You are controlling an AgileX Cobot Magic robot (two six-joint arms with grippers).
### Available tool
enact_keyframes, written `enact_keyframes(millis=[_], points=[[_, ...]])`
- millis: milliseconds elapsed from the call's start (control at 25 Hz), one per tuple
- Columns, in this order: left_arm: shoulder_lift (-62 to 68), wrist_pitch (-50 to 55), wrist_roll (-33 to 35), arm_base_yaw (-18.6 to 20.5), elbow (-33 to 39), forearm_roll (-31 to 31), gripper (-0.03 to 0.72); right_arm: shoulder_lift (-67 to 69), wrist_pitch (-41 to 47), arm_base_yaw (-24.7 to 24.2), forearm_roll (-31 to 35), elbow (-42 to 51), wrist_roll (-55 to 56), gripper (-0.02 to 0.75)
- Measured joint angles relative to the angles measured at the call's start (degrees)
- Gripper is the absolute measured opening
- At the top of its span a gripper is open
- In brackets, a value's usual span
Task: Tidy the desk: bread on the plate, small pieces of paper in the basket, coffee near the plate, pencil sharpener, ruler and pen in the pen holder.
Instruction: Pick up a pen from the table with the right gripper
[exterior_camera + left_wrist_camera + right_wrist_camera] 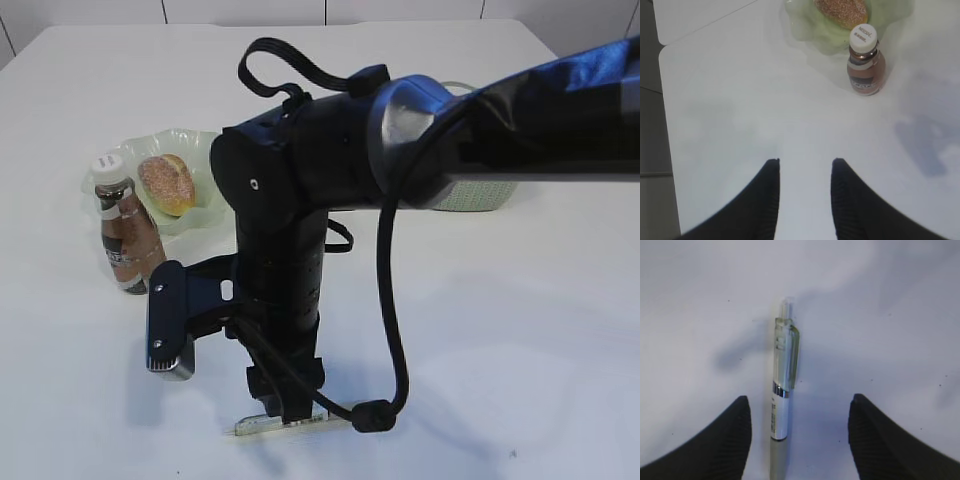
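1. The right gripper (799,412) is shown with its two black ribbed fingers (735,435) spread wide and released; nothing is grasped.
2. A white and clear plastic click pen (782,390) is seen lying flat on the plain white desk (880,315) between the fingers, nearer the left-hand one and touching neither. Its lower end is cut off by the picture edge in the right wrist view.
3. In the exterior view the pen (285,420) is largely hidden beneath the black right arm, as is most of the sage-green woven-look basket (480,192) behind it.
4. The left gripper (805,167) is shown partly parted and empty, with bare tabletop between its fingers (765,200).
5. Well ahead of the left fingers, a small clear bottle of brown coffee (866,62) with a white cap stands upright just beside the pale green ruffled plate (815,30), on which the golden-brown speckled bread (840,10) rests; plate and bread are cut off at the top edge.
6. Open desk surface lies around both grippers; the desk's left edge is visible to the left of the left fingers.
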Motion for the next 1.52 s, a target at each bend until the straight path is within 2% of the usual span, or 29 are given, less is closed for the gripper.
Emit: enact_keyframes(millis=[1520], points=[[0.0,0.0,0.0,0.0,0.0,0.0,0.241,2.2,-3.1,-1.4,2.4,0.9,-0.1,0.479]])
